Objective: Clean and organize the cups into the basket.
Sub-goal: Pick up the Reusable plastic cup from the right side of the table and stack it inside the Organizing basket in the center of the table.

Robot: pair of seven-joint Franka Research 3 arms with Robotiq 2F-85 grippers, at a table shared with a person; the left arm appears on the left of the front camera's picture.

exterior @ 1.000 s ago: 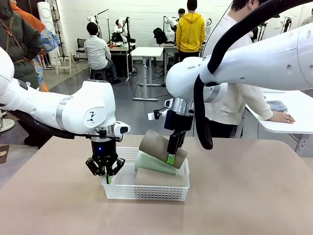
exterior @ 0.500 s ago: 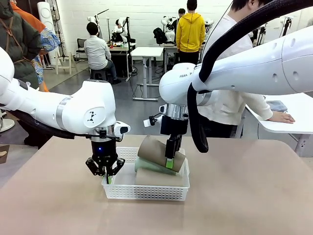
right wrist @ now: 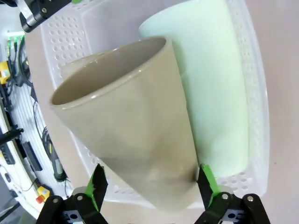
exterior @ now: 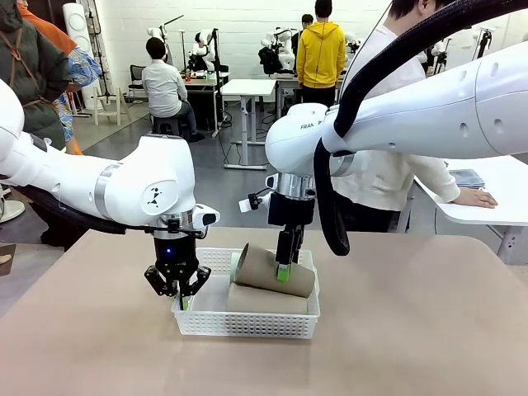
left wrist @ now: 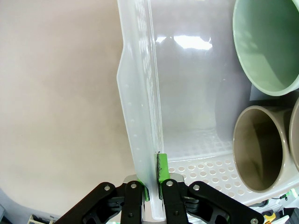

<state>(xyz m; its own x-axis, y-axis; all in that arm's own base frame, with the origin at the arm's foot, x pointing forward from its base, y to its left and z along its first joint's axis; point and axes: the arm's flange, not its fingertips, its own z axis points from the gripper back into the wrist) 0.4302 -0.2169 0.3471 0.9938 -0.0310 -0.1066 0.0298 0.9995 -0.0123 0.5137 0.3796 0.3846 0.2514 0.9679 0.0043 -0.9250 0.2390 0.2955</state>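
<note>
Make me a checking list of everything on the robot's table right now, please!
Surface: tan table, bare around the basket.
Job's things: white basket holds cups lying on their sides: a brown cup on top, a mint cup beside it, another brown cup underneath.
Clutter: nothing seen.
Claws: left claw shut on the basket's side wall; right claw open, fingers either side of the top brown cup.
Cables: thick black hose hanging along the right arm.
Surroundings: a person across the table, more people and desks farther off.
</note>
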